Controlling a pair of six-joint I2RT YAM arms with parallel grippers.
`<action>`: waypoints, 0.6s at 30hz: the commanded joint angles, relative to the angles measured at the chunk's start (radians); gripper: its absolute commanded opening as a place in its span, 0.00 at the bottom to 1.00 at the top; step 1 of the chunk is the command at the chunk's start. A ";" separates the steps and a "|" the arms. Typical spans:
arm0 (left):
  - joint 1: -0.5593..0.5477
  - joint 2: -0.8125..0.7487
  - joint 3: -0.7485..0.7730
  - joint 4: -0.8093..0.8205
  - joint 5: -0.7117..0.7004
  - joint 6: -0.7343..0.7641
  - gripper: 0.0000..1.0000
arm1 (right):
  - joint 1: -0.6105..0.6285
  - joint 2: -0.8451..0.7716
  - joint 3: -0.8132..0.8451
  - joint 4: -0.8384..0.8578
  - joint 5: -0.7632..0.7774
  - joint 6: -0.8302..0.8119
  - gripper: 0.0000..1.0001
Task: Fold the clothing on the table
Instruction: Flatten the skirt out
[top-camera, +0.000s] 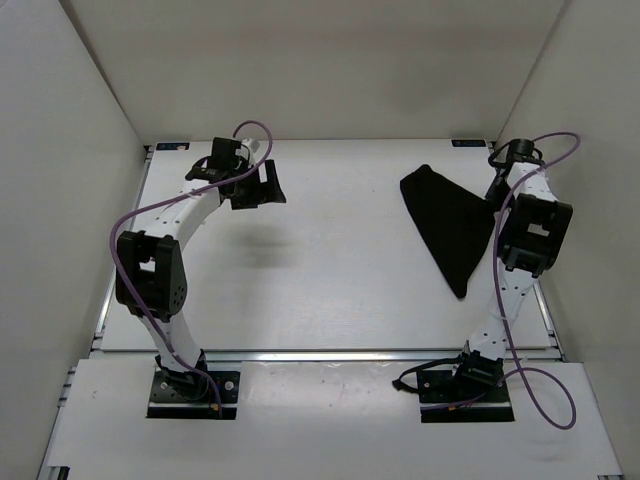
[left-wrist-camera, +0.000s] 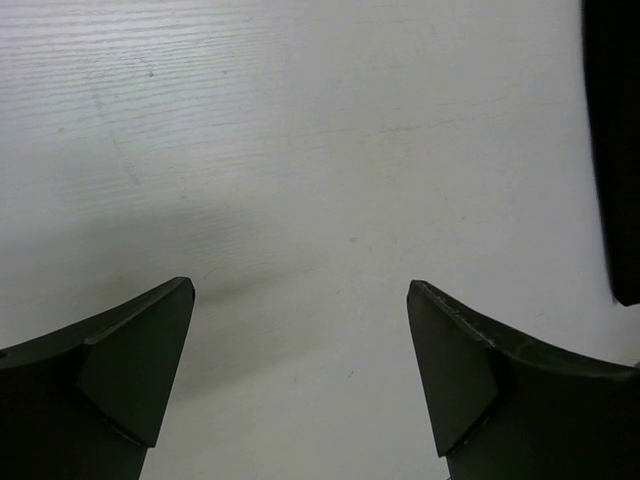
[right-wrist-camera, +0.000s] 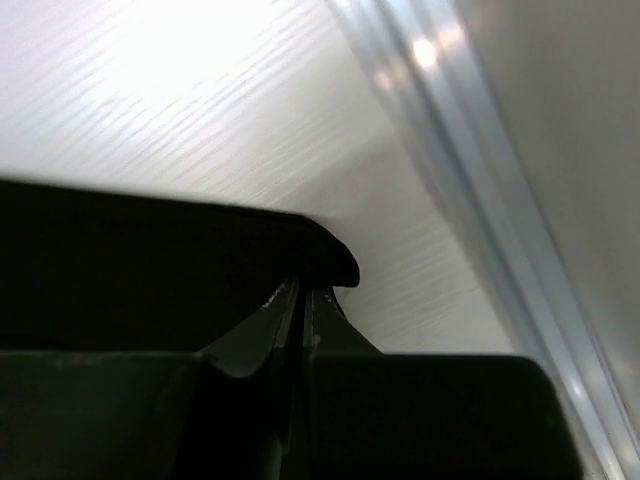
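Clothing: the black clothing (top-camera: 445, 225) is being borne by the table (top-camera: 320, 260) in the right half of the top view, spread as a flat pointed shape with its tip toward the lower edge.
Right gripper: the right gripper (right-wrist-camera: 300, 300) is being held clenched, its fingers pressed together on the clothing's edge, near the rail (right-wrist-camera: 480, 200) at the table's side.
Left gripper: the left gripper (left-wrist-camera: 300, 290) is being held released, jaws wide apart, over bare table in the upper left of the top view, well apart from the clothing.
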 joint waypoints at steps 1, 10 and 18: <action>-0.005 -0.057 0.000 0.055 0.121 0.003 0.99 | 0.070 -0.156 -0.029 0.021 -0.074 -0.050 0.00; -0.039 -0.014 0.020 0.147 0.276 0.000 0.98 | 0.285 -0.478 -0.281 0.102 -0.401 -0.075 0.00; -0.044 -0.003 -0.113 0.305 0.369 -0.027 0.99 | 0.542 -0.716 -0.595 0.140 -0.596 -0.037 0.00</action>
